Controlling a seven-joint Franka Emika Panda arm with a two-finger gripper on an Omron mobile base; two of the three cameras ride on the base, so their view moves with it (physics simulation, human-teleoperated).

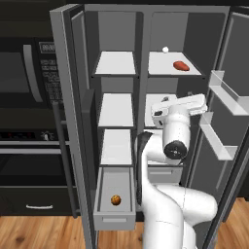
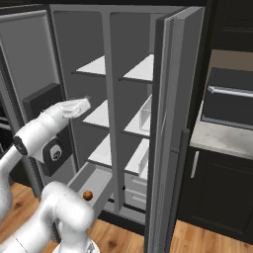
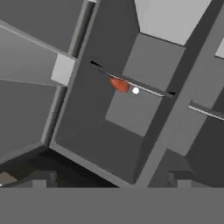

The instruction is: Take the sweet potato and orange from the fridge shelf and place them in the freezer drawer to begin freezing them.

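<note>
1. The fridge stands with both doors swung open, its grey interior split by a central divider into a left and a right column of white shelves.
2. The sweet potato lies on the top right shelf, toward that shelf's right side. A tiny white ball sits on the same shelf, behind it and to its left, apart from it.
3. In the hand view the sweet potato and the white ball appear just beside each other along the thin edge of the shelf, seen from below at an angle.
4. The freezer drawer is pulled out at the bottom of the left column. The orange rests on its floor, toward its front end; from the right base view the orange shows inside the same open drawer.
5. The gripper is spread wide and holds nothing: its two dark fingertips stand far apart at the bottom of the hand view with only fridge interior between them.
6. The hand is raised in front of the right column at about the middle shelf, below the sweet potato's shelf and well apart from it; its exact depth inside the fridge is hard to judge from these angles.
</note>
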